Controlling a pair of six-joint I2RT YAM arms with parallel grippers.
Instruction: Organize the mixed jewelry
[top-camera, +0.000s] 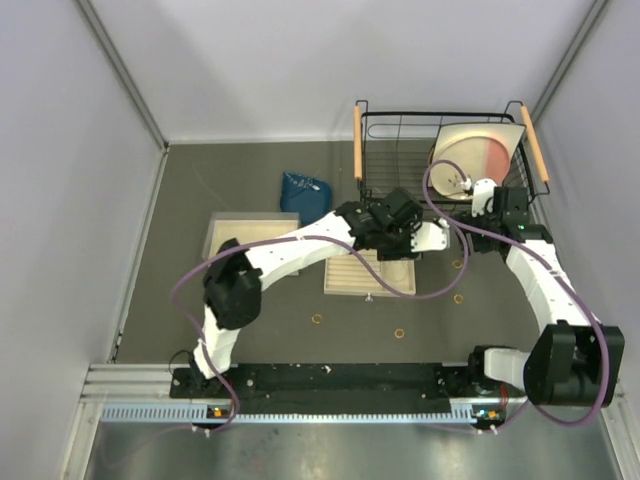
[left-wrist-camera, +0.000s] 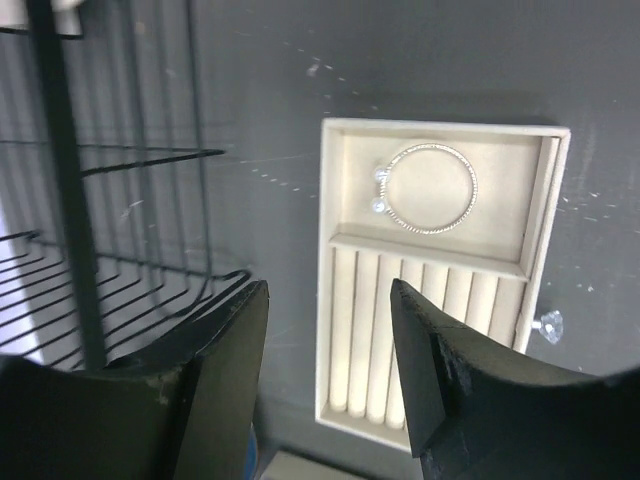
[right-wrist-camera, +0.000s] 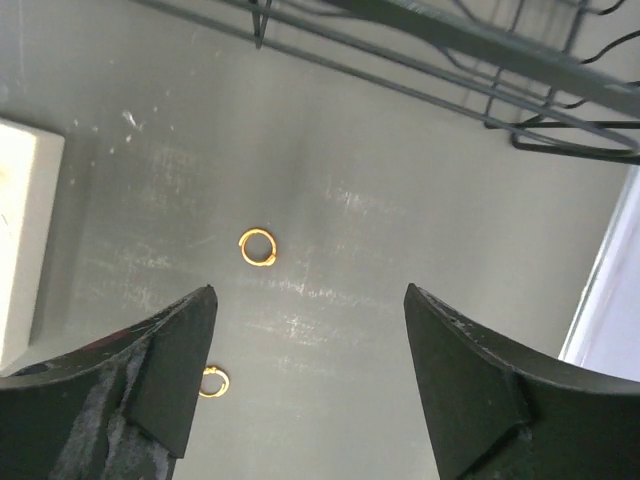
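A thin silver hoop (left-wrist-camera: 430, 188) lies in the open compartment of the pale slotted tray (left-wrist-camera: 338, 300). My left gripper (left-wrist-camera: 328, 370) hangs open and empty above the tray's slotted end. In the top view the hoop shows faintly just below the left gripper (top-camera: 402, 236). Two small gold rings (right-wrist-camera: 258, 246) (right-wrist-camera: 213, 381) lie on the dark table below my right gripper (right-wrist-camera: 310, 300), which is open and empty. In the top view these rings (top-camera: 457, 264) (top-camera: 458, 298) are right of the tray (top-camera: 350, 280), near the right gripper (top-camera: 492, 207). Two more gold rings (top-camera: 317, 320) (top-camera: 399, 332) lie nearer the front.
A black wire rack (top-camera: 400, 150) with wooden handles stands at the back right and holds a plate (top-camera: 470, 150). A blue cloth pouch (top-camera: 305, 192) lies at the back centre. A wooden box (top-camera: 250, 235) sits at the left. Grey walls close both sides.
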